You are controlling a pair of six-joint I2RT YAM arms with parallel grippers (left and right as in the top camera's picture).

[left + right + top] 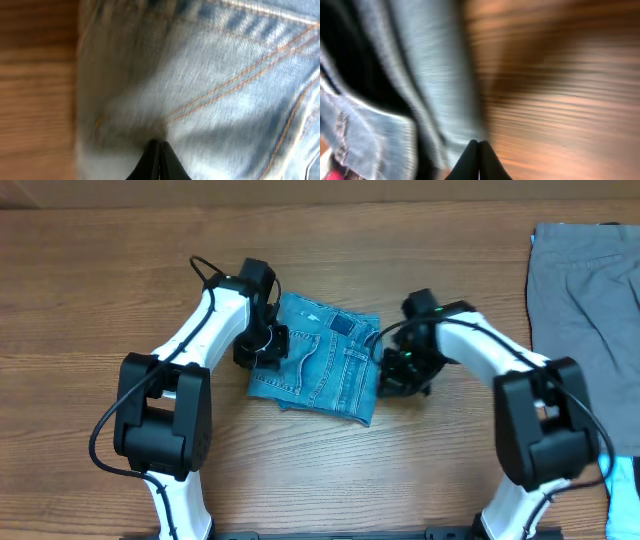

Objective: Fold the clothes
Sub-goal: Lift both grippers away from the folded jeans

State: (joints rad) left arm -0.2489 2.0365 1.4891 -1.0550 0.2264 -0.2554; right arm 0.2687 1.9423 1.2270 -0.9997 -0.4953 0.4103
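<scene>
Jeans (320, 365) lay folded into a compact rectangle mid-tabletop (90, 290). The left pincer (268, 350) was pressed together, tips on the denim by the left edge. The right pincer (392, 372) was likewise pressed together at the right edge, beside bare wood. Open wood spread left and front; a grey garment (585, 310) crowded the far right.

Shows a brown wood-grain tabletop (120, 270) across the whole overhead view, evenly lit. Holds a flat grey fabric garment (585, 310) along the right edge, a pale turquoise scrap (622, 490) nearer.
</scene>
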